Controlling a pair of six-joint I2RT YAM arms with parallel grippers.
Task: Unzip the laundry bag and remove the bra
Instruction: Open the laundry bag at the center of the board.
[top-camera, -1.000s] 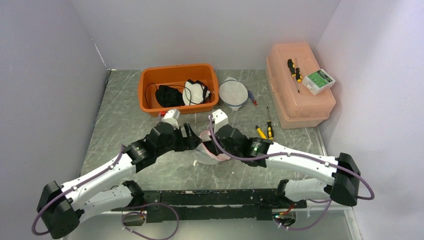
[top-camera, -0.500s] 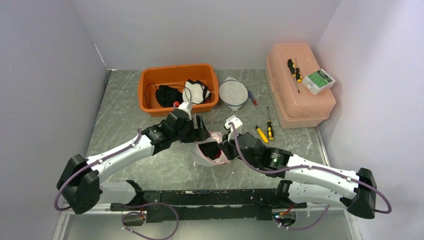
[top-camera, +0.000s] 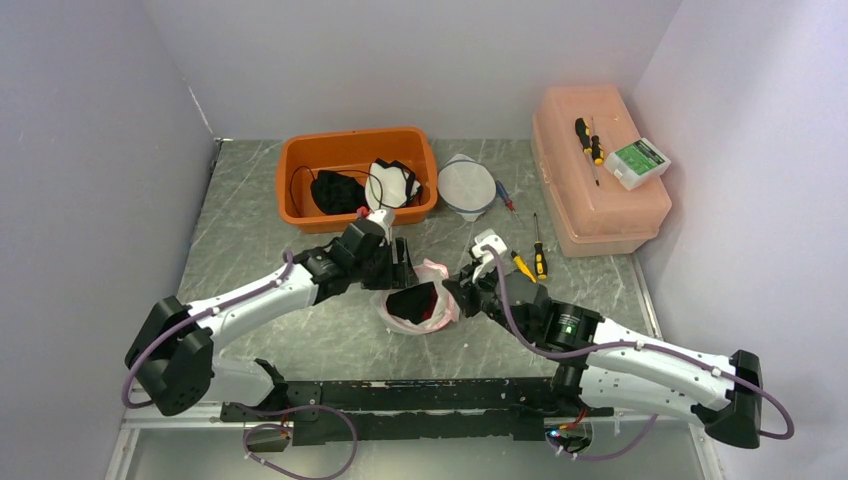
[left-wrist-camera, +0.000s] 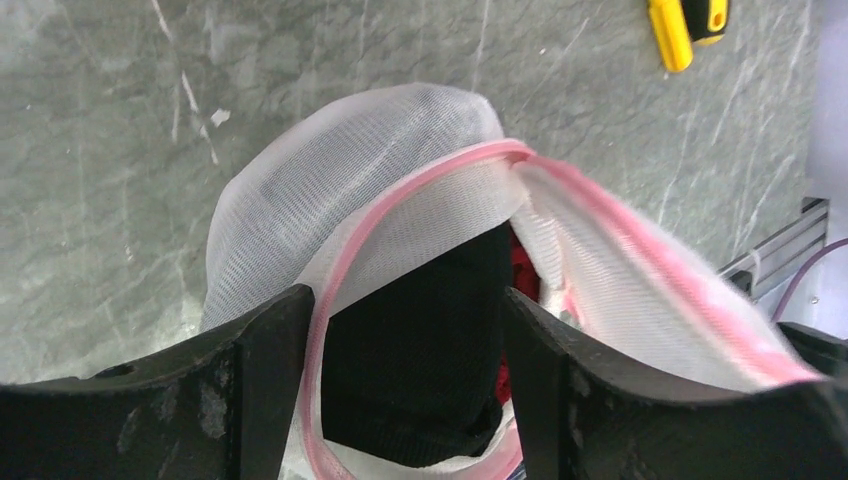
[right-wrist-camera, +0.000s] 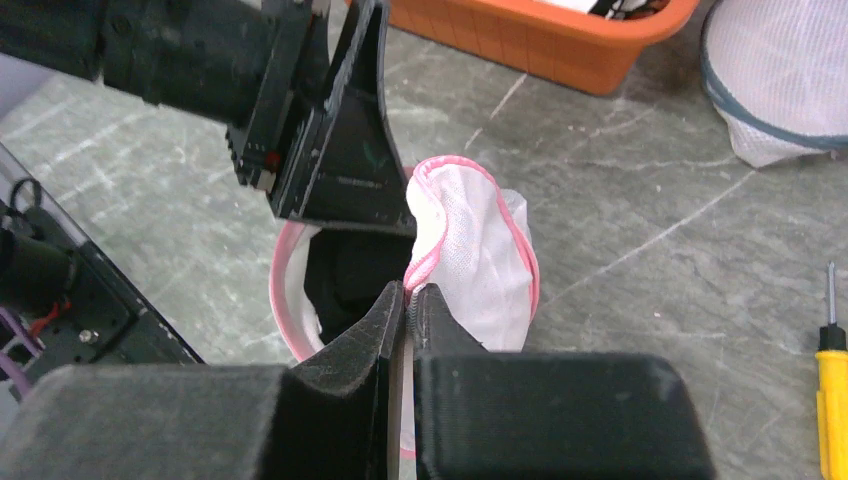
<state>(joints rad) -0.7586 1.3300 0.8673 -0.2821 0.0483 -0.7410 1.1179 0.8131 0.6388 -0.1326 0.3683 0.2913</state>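
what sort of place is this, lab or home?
Likely a lab test cell: plain walls box in a marbled table, the arms sit on a rail at its near edge, and an orange bin and laundry bag lie out as props.

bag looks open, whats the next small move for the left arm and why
Probably close the left fingers on the bag's pink rim, ready to hold it up. The laundry bag is unzipped and gaping, its rim runs right between those open fingers, and the right fingers pinch the bag's pink rim, which should hold the bag steady.
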